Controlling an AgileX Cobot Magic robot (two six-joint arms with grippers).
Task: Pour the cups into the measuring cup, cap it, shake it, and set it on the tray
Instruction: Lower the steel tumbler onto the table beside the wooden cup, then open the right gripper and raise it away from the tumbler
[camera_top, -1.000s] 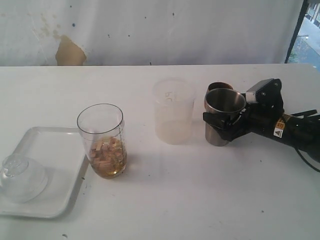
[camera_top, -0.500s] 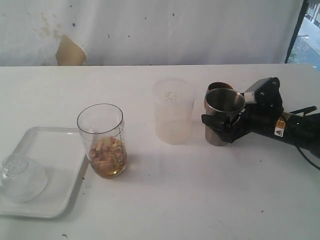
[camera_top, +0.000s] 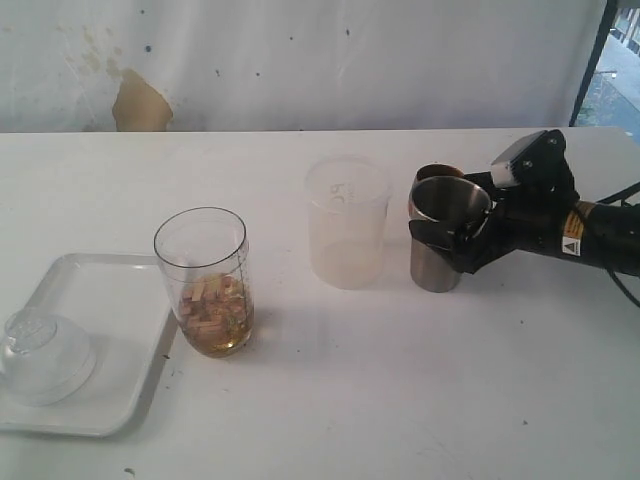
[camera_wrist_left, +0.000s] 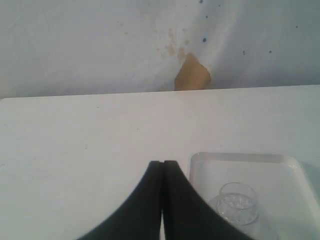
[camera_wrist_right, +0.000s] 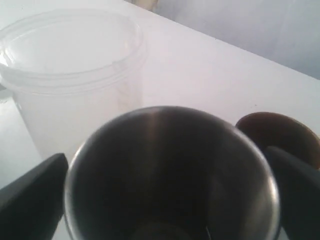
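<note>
The measuring cup (camera_top: 205, 290) stands left of centre with wood chips and brown liquid at its bottom. The frosted tumbler (camera_top: 347, 225) stands mid-table and is seen close up in the right wrist view (camera_wrist_right: 70, 75). To its right is the stainless steel cup (camera_top: 445, 225), upright on the table. My right gripper (camera_top: 450, 245) is shut on it, one finger (camera_wrist_right: 30, 195) on each side of its wall (camera_wrist_right: 170, 175). The brown wooden cup (camera_top: 432, 173) peeks out behind the steel one (camera_wrist_right: 277, 130). My left gripper (camera_wrist_left: 162, 162) is shut on nothing, beside the tray (camera_wrist_left: 280, 172).
The white tray (camera_top: 110, 290) lies at the front left, touching the measuring cup's side. A clear domed lid (camera_top: 40, 355) rests on it, also shown in the left wrist view (camera_wrist_left: 237, 202). A white backdrop with a brown patch (camera_top: 140, 105) closes the far side.
My right arm's wrist has risen and drawn slightly to the right. The steel cup stays where it was, and nothing else moved.
</note>
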